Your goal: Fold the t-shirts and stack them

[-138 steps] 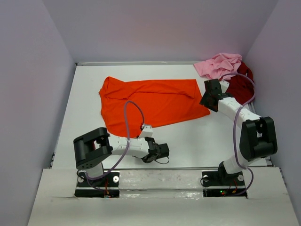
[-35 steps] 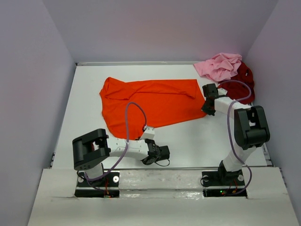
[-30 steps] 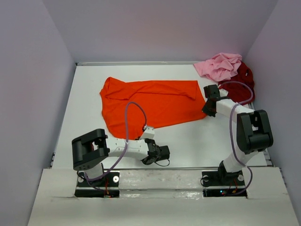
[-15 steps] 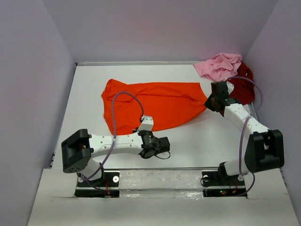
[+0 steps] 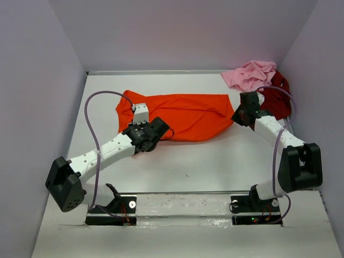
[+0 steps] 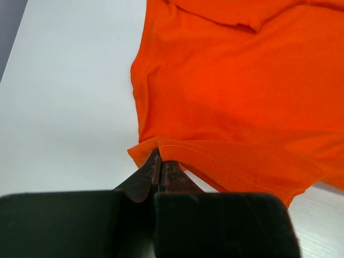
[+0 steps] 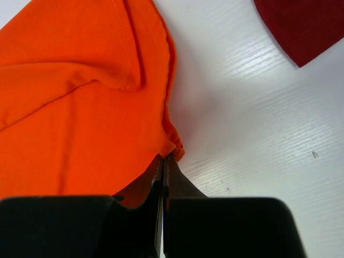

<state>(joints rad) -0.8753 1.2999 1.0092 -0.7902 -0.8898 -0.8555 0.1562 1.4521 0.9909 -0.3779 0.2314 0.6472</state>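
Note:
The bright orange t-shirt [image 5: 188, 115] lies spread across the middle of the white table [image 5: 215, 161], with its near edge doubled over. My left gripper [image 5: 163, 128] is shut on the near-left hem of it; the left wrist view shows the stitched hem [image 6: 226, 166] pinched at the closed tips [image 6: 160, 157]. Over at the shirt's right corner, my right gripper [image 5: 235, 117] is shut on the cloth, which bunches at the tips [image 7: 164, 157]. The light pink t-shirt [image 5: 250, 75] sits crumpled at the back right, partly on top of the dark red one [image 5: 275, 99], which also shows in the right wrist view [image 7: 306, 27].
Grey walls [image 5: 37, 107] enclose the table on the left, back and right. The pink and dark red heap fills the back right corner, close behind my right arm [image 5: 279, 134]. The left arm [image 5: 97, 156] stretches diagonally over the table's near-left part.
My left arm has swung from the near edge up and left over the shirt, carrying the near hem with it. The shirt's near edge now lies farther back. The right gripper shifted slightly.

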